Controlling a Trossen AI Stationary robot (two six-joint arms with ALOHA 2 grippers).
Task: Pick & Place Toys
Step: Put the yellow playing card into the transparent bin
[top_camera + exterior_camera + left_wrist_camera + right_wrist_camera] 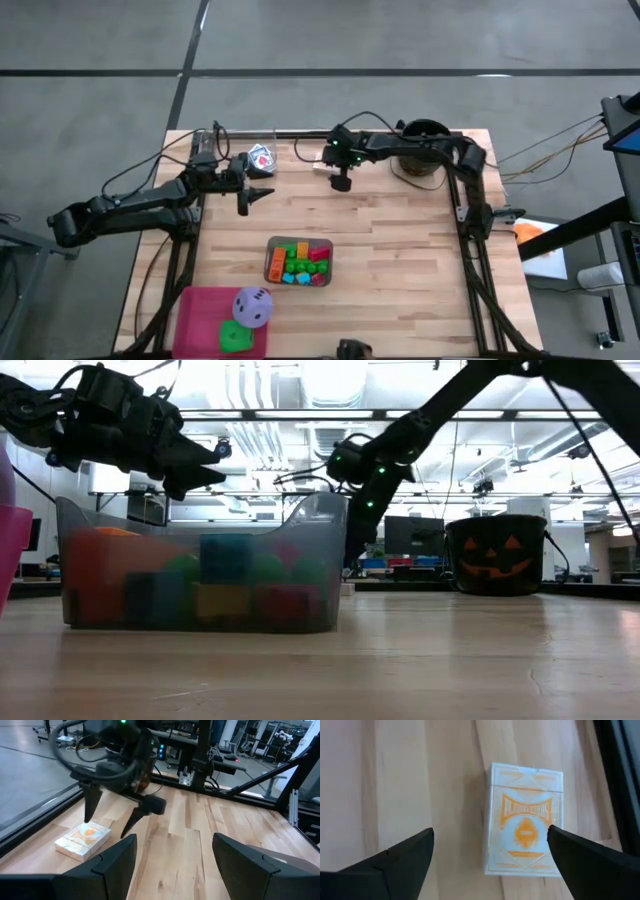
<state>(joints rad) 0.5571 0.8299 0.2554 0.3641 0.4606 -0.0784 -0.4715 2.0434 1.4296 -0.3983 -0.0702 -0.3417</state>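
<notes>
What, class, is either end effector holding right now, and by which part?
Nothing. The right end effector stands open above the card box; the left end effector is open and empty.

Grey concrete floor [100, 40]; bright ceiling lights [330, 380] overhead.

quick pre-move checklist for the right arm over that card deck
1. Right gripper open: ok, fingers spread wide.
2. Orange and white card deck free of the fingers: ok, it lies flat on the wooden table, nothing clamped on it.
3. Deck centred between the fingers: not ok, it sits closer to one finger.
4. Left gripper clear of the deck: ok, open and hovering apart, holding nothing.
5. Grey tray has room: cannot tell, it is crowded with small blocks.
6. Jack-o'-lantern bucket out of the way: ok, behind the right arm.
</notes>
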